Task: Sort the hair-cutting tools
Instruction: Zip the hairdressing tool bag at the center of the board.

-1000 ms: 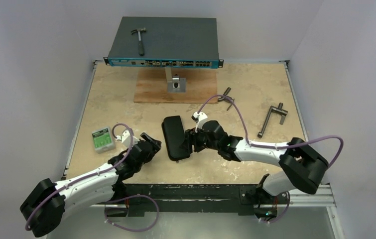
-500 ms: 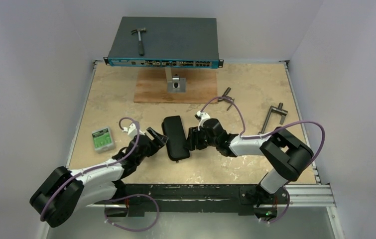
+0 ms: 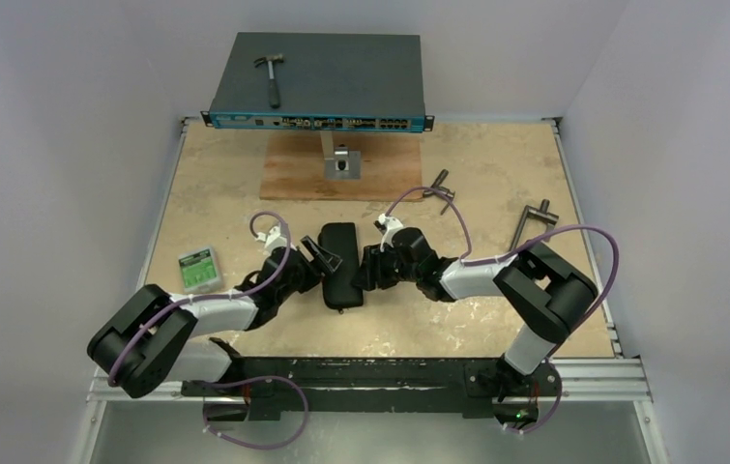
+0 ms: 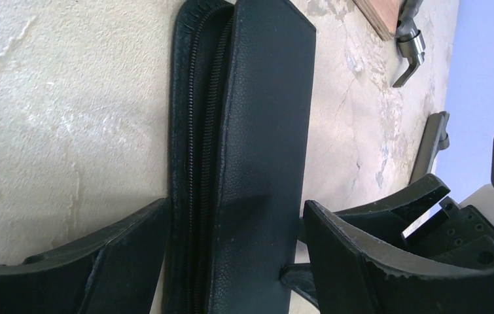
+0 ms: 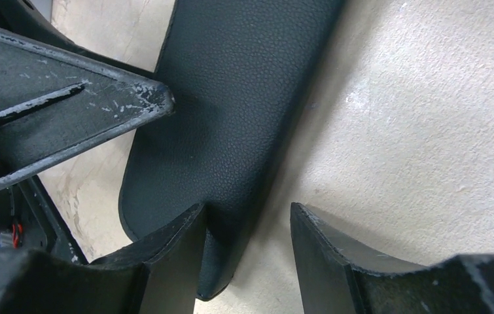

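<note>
A black zipped case (image 3: 341, 244) lies closed near the middle of the tabletop (image 3: 235, 193), its long side running from 12 to 6 o'clock; the hair-cutting tools themselves do not show in any view, so I cannot tell where they are.

The left claw (image 4: 236, 208) reaches the case from 8 o'clock and is spread wide; the case's end sits between its two fingers, one tip close against the zip edge and the other close against the opposite edge; whether they press it, I cannot tell.

The right claw (image 5: 247, 209) comes from 4 o'clock and is also spread; one finger is over the leather at the case's rounded corner, the other over bare tabletop, so the case's edge is between them.

At 2 o'clock from the case lie two grey T-handled tools (image 3: 443, 190), apart from each other; at 9 o'clock is a small green box (image 3: 199, 270); at 12 o'clock a hammer (image 3: 271, 77) rests on a network switch (image 3: 341, 72), which stands above a wooden board (image 3: 293, 176).
</note>
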